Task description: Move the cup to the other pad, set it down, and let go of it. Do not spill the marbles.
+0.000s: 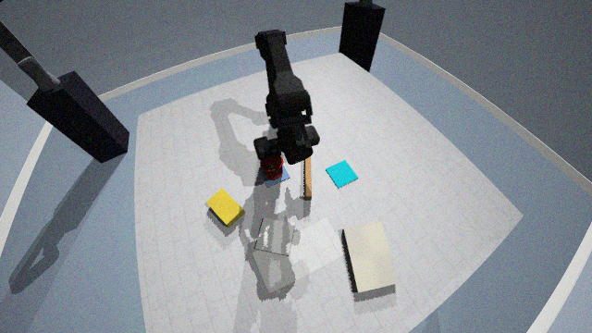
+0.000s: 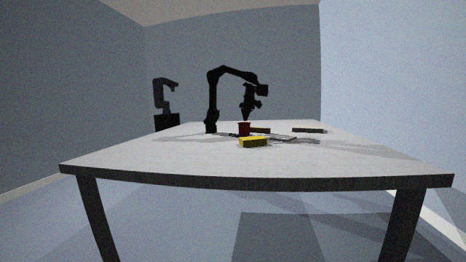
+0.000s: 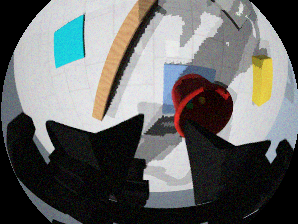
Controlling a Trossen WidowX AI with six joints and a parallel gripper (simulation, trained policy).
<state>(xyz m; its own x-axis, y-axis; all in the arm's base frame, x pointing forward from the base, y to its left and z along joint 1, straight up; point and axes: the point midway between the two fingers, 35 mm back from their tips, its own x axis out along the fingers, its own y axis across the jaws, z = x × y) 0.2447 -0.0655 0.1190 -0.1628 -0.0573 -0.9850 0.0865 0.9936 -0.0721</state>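
A red cup stands upright on the blue pad. Small green and yellowish marbles show inside it in the wrist view. The cyan pad lies bare on the other side of the wooden bar. My gripper is partly open with nothing between its fingers. It points down just above the cup. In the wrist view the cup is off to the right, its near rim partly behind the right fingertip. The top view does not show the fingertips.
A wooden bar lies between the two pads. A yellow block lies near the cup. A thin grey plate and a large cream block lie farther from the arm.
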